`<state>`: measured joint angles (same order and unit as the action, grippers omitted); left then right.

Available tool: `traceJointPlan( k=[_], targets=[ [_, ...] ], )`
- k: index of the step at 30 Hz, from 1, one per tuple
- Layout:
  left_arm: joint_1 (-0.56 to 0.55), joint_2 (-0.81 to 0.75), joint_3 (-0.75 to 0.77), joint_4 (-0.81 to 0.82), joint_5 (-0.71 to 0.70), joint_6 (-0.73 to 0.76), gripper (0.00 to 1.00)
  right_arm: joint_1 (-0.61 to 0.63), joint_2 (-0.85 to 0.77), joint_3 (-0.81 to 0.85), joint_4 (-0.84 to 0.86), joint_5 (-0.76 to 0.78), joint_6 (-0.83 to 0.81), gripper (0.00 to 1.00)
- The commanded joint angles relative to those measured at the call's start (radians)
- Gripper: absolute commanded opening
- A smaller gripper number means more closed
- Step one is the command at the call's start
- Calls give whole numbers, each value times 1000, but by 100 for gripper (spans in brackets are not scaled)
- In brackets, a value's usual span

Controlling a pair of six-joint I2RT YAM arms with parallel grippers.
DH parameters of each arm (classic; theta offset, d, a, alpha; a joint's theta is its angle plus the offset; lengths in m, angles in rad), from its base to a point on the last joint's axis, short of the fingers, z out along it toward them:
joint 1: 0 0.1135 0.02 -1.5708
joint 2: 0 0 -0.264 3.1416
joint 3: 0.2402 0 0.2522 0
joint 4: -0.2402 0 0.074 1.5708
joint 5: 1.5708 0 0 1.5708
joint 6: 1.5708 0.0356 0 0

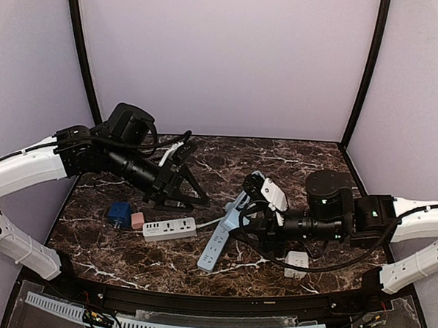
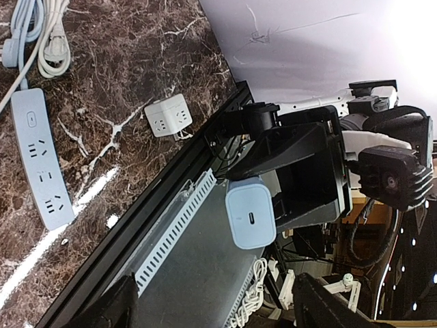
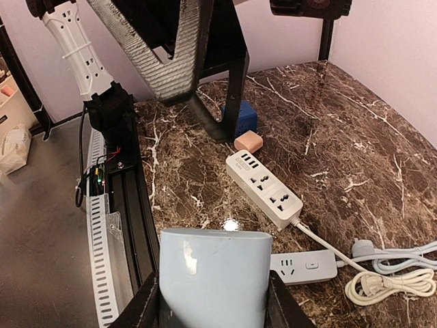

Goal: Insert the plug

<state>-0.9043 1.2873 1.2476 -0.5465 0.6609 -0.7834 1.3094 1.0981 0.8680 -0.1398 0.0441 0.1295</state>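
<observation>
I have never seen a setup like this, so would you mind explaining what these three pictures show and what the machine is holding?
It is two robot arms bolted at the near edge of a marble table. The overhead picture looks down from behind them; the other two come from cameras on each wrist.

The right gripper is shut on a pale blue charger, which the left wrist camera sees from the front. The left gripper holds nothing; its fingers hang above the table.

On the table lie a white power strip, a blue power strip with coiled cables, a white cube socket, a blue cube and a small pink adapter. The job is to push a plug into a socket, which has not happened yet.
</observation>
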Motion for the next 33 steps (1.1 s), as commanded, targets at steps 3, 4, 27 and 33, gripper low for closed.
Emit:
traceJointPlan(
  k=[3,4,27,33],
  targets=[
    [-37,28,42,20,18,-5,76,7,30,53,42,-17,-26,12],
    [-42,31,42,20,11,-8,75,7,32,55,44,-13,-28,12],
    [-82,82,9,147,35,-103,60,7,91,120,62,-6,-81,11],
    [-82,102,18,166,49,-112,53,6,108,124,78,-5,-94,11]
  ],
)
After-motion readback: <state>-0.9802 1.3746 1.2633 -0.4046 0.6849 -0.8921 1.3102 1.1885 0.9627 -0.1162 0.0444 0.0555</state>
